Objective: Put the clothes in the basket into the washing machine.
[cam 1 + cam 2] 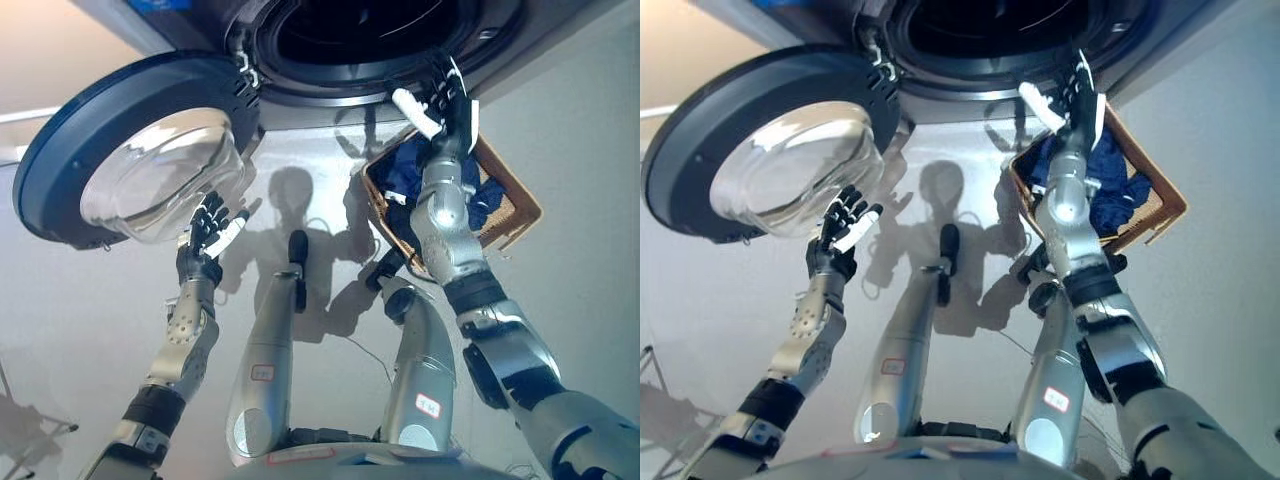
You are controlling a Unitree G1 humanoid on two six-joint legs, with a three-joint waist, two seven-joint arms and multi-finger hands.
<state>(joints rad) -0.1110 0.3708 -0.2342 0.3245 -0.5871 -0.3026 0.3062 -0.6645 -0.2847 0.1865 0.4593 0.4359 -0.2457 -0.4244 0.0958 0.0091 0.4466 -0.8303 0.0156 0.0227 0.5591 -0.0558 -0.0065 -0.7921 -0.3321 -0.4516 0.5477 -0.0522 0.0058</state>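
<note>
The washing machine stands at the top with its dark drum open and its round door swung out to the left. A wicker basket sits on the floor at the right with dark blue clothes in it. My right hand is raised above the basket, just below the drum opening, fingers spread and empty. My left hand is open near the lower edge of the door glass, holding nothing.
The open door takes up the space at the upper left. Pale floor lies around the basket and below the machine.
</note>
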